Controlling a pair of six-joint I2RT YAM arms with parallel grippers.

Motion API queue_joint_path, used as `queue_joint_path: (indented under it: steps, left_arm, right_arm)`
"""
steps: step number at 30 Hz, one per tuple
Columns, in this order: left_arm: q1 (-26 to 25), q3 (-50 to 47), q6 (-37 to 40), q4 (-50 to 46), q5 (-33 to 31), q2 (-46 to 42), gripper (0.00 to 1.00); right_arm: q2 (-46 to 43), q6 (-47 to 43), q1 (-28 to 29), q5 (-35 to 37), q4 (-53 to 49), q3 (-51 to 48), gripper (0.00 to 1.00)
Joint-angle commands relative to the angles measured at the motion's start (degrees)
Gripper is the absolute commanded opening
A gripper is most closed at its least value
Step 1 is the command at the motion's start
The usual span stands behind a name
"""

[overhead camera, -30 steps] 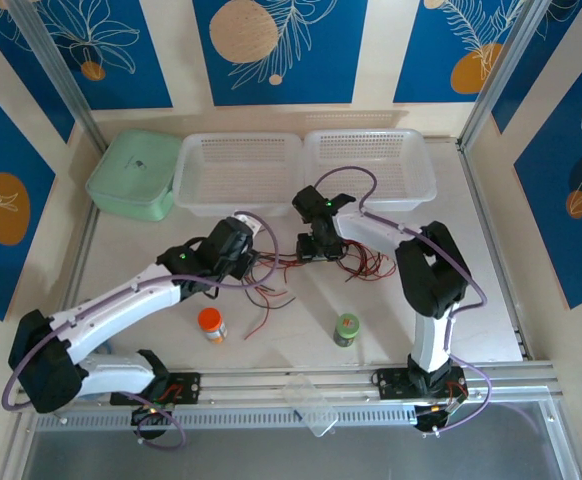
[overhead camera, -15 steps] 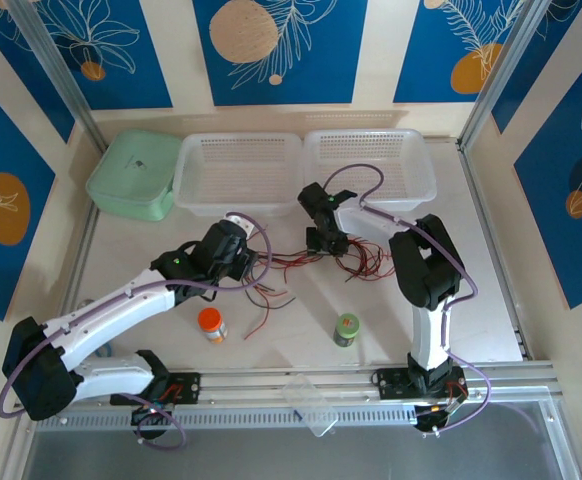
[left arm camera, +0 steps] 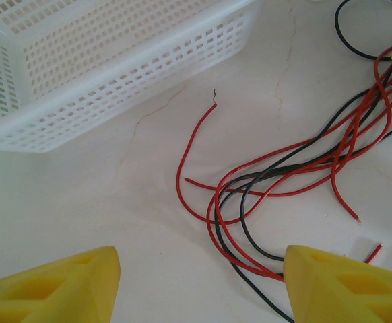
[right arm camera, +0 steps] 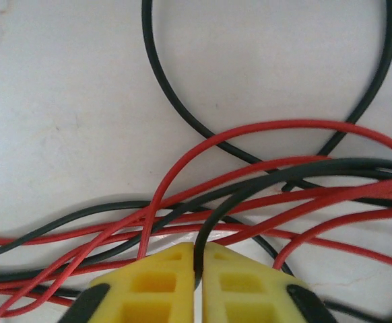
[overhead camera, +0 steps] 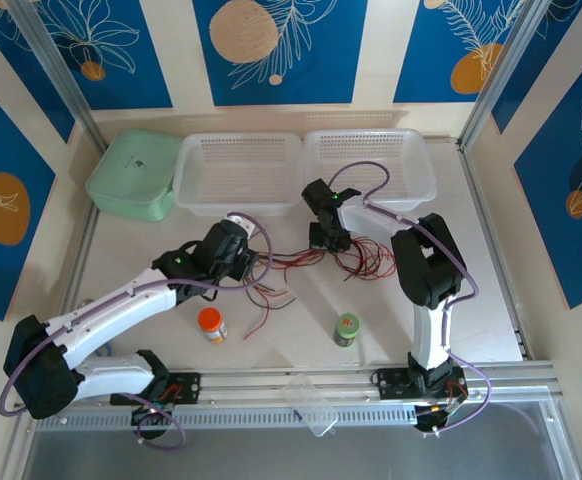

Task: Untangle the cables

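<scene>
**Right tool pinches black strand as cable tangle lies across worktop**

The right tool (right arm camera: pixel 197 261), its yellow fingers (right arm camera: pixel 149 282) pressed together, grips a single black strand of the cables (right arm camera: pixel 283 182) where red and black wires cross just beyond its tips. From above, that tool (overhead camera: pixel 329 238) sits just right of the middle of the worktop (overhead camera: pixel 491 300), on the right part of the bundle. The left tool (left arm camera: pixel 199 259) hangs with its jaws wide and nothing between them, a loop of the cables (left arm camera: pixel 277 161) passing just beside its right finger (left arm camera: pixel 337 286).

The cables (overhead camera: pixel 361 262) stretch mainly left to right between the left tool (overhead camera: pixel 246 250) and the right one, with loose strands fanning toward the near side. One red end (left arm camera: pixel 214 102) points toward the far white basket (left arm camera: pixel 115 74).

Two white baskets (overhead camera: pixel 239 172) (overhead camera: pixel 371 165) and a green lidded box (overhead camera: pixel 134 175) line the far edge. An orange-capped jar (overhead camera: pixel 211 323) and a green-capped jar (overhead camera: pixel 346 328) stand nearer; their labels are too small to read.
</scene>
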Motion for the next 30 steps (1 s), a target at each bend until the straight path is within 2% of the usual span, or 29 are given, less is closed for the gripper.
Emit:
queue_joint_path:
  steps: [1, 10, 17, 23, 30]
  left_arm:
    - [0.4, 0.2, -0.3, -0.5, 0.6, -0.1, 0.65]
    - [0.5, -0.3, -0.3, -0.7, 0.8, -0.7, 0.65]
    - [0.5, -0.6, -0.5, -0.3, 1.2, -0.3, 0.65]
    - [0.5, -0.7, -0.8, 0.1, 1.9, 0.0, 0.65]
    - [0.5, -0.7, -0.9, 0.1, 2.2, -0.4, 0.65]
  right_arm:
    - [-1.0, 0.4, 0.2, 0.0, -0.1, -0.3, 0.0]
    - [-12.2, 1.2, 0.9, 0.9, -0.6, -3.0, 0.0]
    - [-23.5, 0.0, 1.7, 2.6, -5.9, 0.6, 0.0]
    - [-29.8, -2.6, 0.4, 1.9, -9.8, 7.7, 0.0]
    - [-29.8, -7.7, -3.3, 0.4, -14.0, 21.8, 0.0]
